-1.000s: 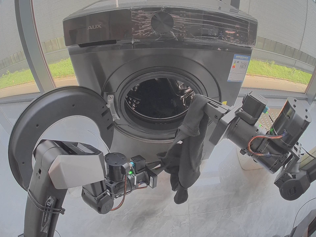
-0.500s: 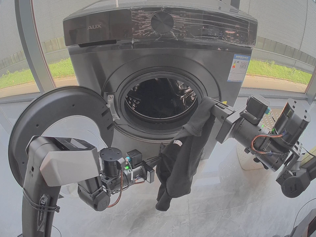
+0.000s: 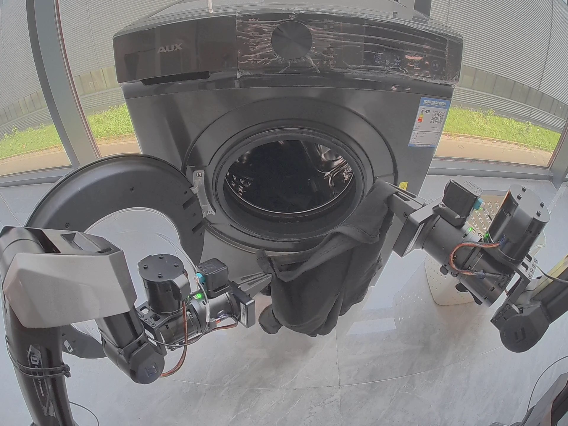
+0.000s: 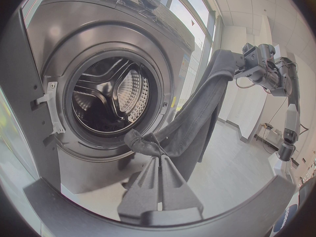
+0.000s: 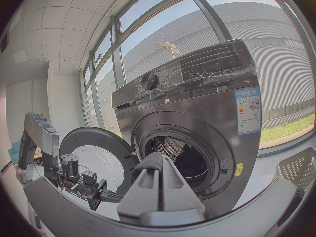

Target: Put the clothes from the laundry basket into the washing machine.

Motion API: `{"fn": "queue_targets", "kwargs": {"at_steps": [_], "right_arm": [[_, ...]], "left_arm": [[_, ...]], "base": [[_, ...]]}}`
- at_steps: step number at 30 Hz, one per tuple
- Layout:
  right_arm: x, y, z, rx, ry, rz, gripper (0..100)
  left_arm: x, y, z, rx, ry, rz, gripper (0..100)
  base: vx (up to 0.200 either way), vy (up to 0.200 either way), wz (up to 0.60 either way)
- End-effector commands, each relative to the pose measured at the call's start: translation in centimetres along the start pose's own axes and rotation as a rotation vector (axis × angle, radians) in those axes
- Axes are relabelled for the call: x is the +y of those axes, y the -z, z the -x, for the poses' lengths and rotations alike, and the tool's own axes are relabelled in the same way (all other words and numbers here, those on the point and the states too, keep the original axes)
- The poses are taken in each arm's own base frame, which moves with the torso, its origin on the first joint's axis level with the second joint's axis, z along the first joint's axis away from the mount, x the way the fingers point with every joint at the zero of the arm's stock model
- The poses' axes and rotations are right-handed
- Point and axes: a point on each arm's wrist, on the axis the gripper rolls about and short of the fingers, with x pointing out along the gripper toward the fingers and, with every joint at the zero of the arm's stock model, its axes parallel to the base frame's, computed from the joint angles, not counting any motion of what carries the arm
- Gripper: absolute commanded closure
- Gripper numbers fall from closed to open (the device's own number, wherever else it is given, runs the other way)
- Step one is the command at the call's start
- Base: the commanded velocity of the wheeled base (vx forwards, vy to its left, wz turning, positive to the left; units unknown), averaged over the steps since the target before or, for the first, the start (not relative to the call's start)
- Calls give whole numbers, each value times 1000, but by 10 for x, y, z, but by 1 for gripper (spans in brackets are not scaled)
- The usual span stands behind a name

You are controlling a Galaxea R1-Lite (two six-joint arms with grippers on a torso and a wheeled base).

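A small logo is showing on the dark control panel (image 3: 177, 48) of the washing machine (image 3: 177, 125). A white-and-blue label sticker (image 3: 428, 122) with a coloured scale and a square code is sitting at the upper right of its front, and a little yellow sticker (image 3: 403, 185) is sitting just beside the door opening. Crinkled clear film is covering the panel around the round dial (image 3: 291, 39).

The machine is standing on a pale glossy tiled floor (image 3: 296, 380) before tall windows (image 3: 509, 42), with grass and a grey building lying outside. Its round door (image 3: 112, 196) is hanging wide open to the left, and the ribbed, perforated metal drum (image 3: 290, 176) is showing through the opening.

A dark garment (image 3: 331, 273) is hanging stretched before the machine, below and right of the opening, outside the drum. The left gripper (image 3: 264, 277) is clamping its lower left corner, jaws closed on the cloth; the right gripper (image 3: 387, 189) is pinching its upper end likewise.

A white perforated laundry basket (image 3: 441, 282) is standing on the floor behind the right arm; I cannot tell what is lying in it.
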Motion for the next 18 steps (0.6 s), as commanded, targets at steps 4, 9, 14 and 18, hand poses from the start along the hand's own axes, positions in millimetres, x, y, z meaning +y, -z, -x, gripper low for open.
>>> {"fn": "queue_targets", "kwargs": {"at_steps": [4, 9, 14, 18], "right_arm": [[3, -6, -8, -33, -9, -1, 100], [4, -11, -11, -56, -14, 0, 100], [13, -12, -11, -62, -44, -6, 100], [19, -13, -11, -64, -62, -10, 100]], "left_arm": [[-5, 38, -6, 117, 27, 13, 0], [-4, 60, -11, 175, 28, 24, 0], [-1, 89, -22, 228, 30, 25, 0], [1, 98, -29, 232, 29, 24, 0]], "base": [[0, 0, 0], [0, 0, 0], [0, 0, 0], [0, 0, 0]]}}
